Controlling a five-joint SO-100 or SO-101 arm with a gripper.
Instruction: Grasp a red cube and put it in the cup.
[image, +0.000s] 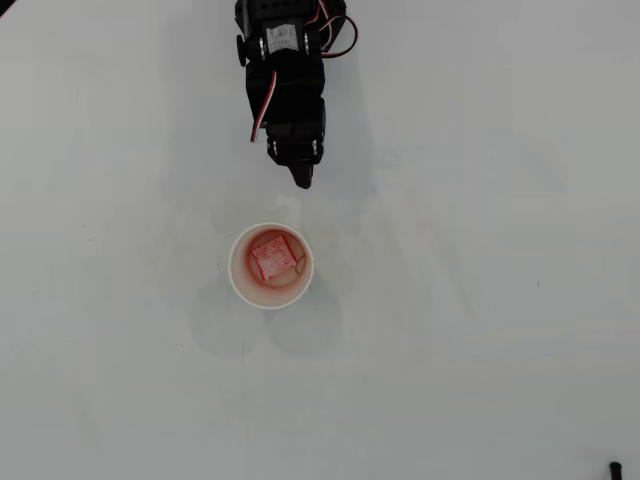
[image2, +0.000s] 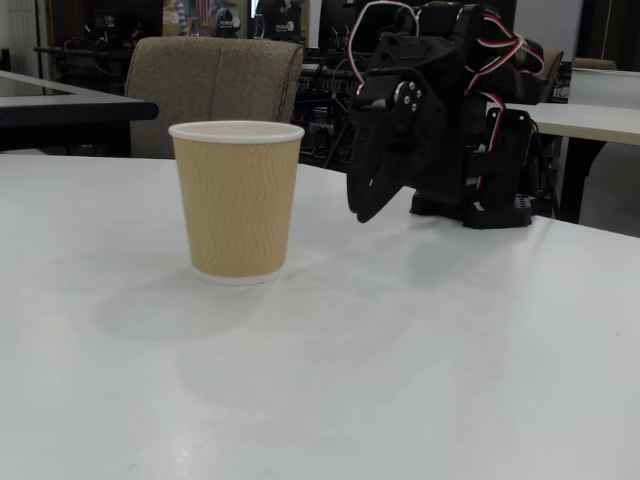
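Observation:
The red cube (image: 272, 257) lies inside the cup (image: 240, 275), on its bottom, seen in the overhead view. In the fixed view the cup (image2: 237, 200) stands upright on the white table, tan and ribbed outside with a white rim, and hides the cube. My black gripper (image: 304, 181) hangs folded back above the table beyond the cup, its tip pointing toward the cup and apart from it. In the fixed view the gripper (image2: 362, 212) is to the right of the cup, jaws closed and empty.
The white table (image: 480, 330) spreads around the cup. The arm's base (image2: 480, 200) stands behind the gripper. A chair (image2: 215, 90) and other tables stand beyond the far edge. A small dark object (image: 614, 468) sits at the bottom right corner.

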